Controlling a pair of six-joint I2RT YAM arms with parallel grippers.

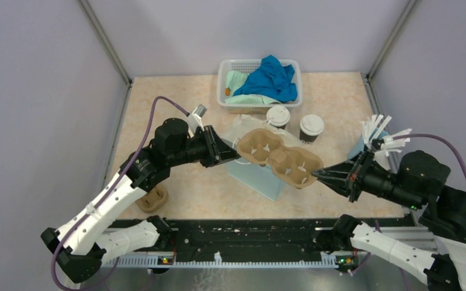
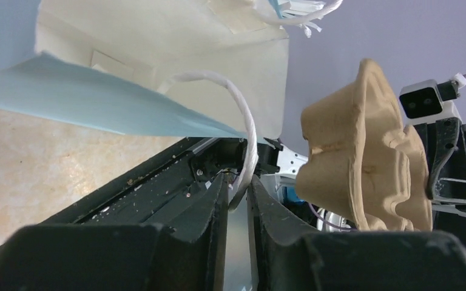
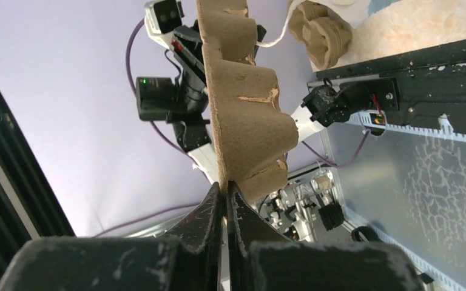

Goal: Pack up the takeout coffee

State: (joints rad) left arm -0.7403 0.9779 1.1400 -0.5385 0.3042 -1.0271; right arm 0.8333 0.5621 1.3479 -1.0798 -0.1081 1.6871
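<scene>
Two takeout coffee cups with white lids [image 1: 278, 115] [image 1: 311, 126] stand on the table behind a light blue paper bag [image 1: 255, 176]. A brown pulp cup tray [image 1: 279, 154] hangs tilted over the bag's mouth. My right gripper [image 1: 317, 174] is shut on the tray's rim [image 3: 243, 103], its tips [image 3: 225, 185] pinching the edge. At the bag's left side, my left gripper [image 1: 235, 156] has its narrow jaws [image 2: 238, 182] closing on the bag's white rope handle [image 2: 243, 115]. The bag's cream inside [image 2: 158, 36] shows above the fingers.
A white basket [image 1: 228, 97] with blue and green cloths sits at the back. A light blue cup of white sticks [image 1: 376, 136] stands at the right. A small brown pulp piece [image 1: 153, 199] lies near the left arm. Grey walls enclose the table.
</scene>
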